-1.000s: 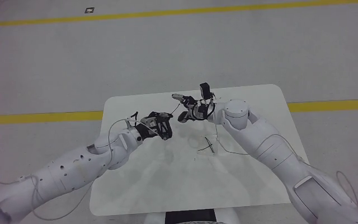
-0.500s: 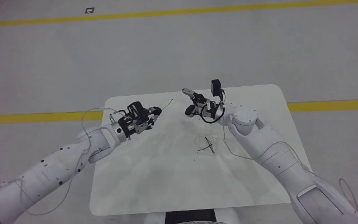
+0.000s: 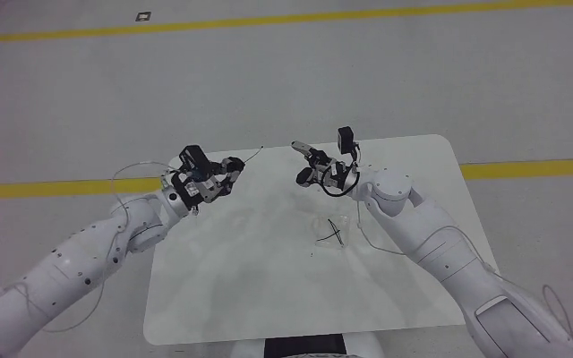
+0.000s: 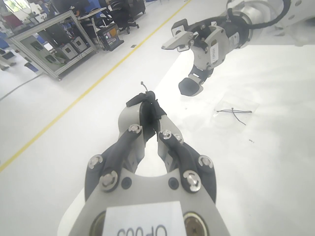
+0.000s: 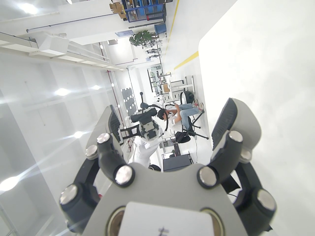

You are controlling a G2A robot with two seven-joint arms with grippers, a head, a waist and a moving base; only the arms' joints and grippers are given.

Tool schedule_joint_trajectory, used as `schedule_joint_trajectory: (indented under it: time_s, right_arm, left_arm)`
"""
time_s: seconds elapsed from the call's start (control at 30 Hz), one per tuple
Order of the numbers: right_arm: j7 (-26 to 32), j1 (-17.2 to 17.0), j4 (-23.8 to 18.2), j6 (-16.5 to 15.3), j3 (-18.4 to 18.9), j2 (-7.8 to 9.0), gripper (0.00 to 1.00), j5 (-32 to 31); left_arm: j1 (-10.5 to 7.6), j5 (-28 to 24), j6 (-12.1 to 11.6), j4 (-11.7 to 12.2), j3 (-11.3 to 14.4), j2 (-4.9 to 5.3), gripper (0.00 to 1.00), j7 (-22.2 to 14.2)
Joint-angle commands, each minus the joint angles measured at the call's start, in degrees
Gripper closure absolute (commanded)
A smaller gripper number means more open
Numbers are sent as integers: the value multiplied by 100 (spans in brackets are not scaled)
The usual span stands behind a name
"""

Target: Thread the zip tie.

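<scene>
My left gripper [image 3: 235,165] hangs over the table's far left corner, shut on a thin black zip tie [image 3: 253,155] that pokes out past its tips toward the far edge. In the left wrist view the zip tie [image 4: 145,88] sticks up from the shut gripper [image 4: 149,99]. My right gripper [image 3: 304,158] is open over the far middle of the table, a hand's width to the right of the left one, with nothing between its fingers [image 5: 225,119]. From the left wrist view the right gripper [image 4: 183,66] has its jaws spread wide.
Two loose black zip ties [image 3: 332,233] lie crossed on the white table [image 3: 269,295], near the middle and below the right gripper; they are also in the left wrist view [image 4: 233,112]. The table's far edge [image 3: 394,140] runs just beyond both grippers.
The left gripper has drawn back to the left and toward the far corner with the zip tie, widening the gap. The right gripper shifted slightly right, then stayed still.
</scene>
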Motion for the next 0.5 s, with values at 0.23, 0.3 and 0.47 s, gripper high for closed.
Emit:
schedule_joint_trajectory:
  time_s: [0.23, 0.3, 0.47]
  right_arm:
    - [0, 0, 0, 0, 0, 0, 0, 0]
    - [0, 0, 0, 0, 0, 0, 0, 0]
    - [0, 0, 0, 0, 0, 0, 0, 0]
  left_arm:
    - [6, -1076, -102, 209, 637, 118, 100, 1083]
    - [-106, -1267, -102, 172, 940, 147, 100, 1291]
    - [-427, -1489, -102, 196, 1663, 215, 100, 2012]
